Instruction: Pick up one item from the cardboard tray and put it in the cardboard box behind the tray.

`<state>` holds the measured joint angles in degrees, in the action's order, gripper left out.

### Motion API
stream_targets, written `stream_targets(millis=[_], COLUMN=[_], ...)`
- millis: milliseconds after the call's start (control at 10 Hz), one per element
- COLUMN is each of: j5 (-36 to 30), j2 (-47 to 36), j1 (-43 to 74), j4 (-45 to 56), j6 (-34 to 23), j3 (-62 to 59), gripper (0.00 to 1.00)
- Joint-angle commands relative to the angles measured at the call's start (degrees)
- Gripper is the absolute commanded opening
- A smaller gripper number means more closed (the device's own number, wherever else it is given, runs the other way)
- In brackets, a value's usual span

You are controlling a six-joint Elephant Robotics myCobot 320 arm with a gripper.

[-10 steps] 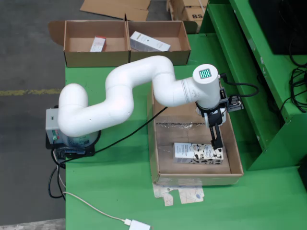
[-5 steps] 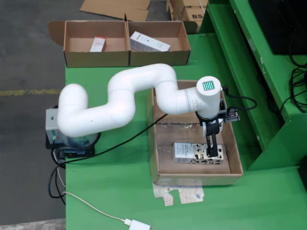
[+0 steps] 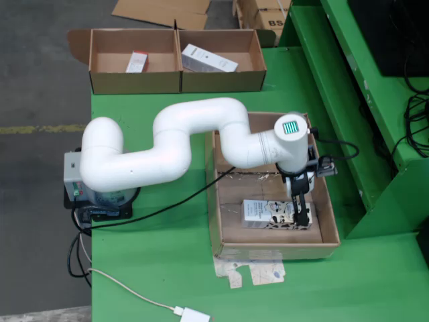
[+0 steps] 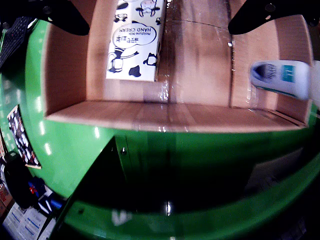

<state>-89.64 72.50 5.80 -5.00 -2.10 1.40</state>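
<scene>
My claw (image 3: 299, 213) hangs low inside the cardboard tray (image 3: 224, 231), fingers (image 4: 260, 15) spread wide with nothing between them. Just beneath it lies the hand cream carton (image 4: 134, 42), flat on the tray floor near the right wall in the fixed view. The tray sits on the green desk (image 3: 154, 261). Behind it stands the cardboard box (image 3: 177, 80), holding two small packages (image 3: 208, 59).

Overhead view evenly lit and sharp; wrist view fisheye-warped, motion-blurred, dark below with glare spots.
</scene>
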Motion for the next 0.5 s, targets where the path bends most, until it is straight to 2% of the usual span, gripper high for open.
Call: stream_targets(millis=[0, 400], j5=[1.4, 6.5], j2=[1.5, 5.4], j1=[-0.4, -0.9], j4=[-7.2, -14.6], j6=[-0.3, -0.2], j3=[-1.4, -1.4], gripper=[1.0, 1.0])
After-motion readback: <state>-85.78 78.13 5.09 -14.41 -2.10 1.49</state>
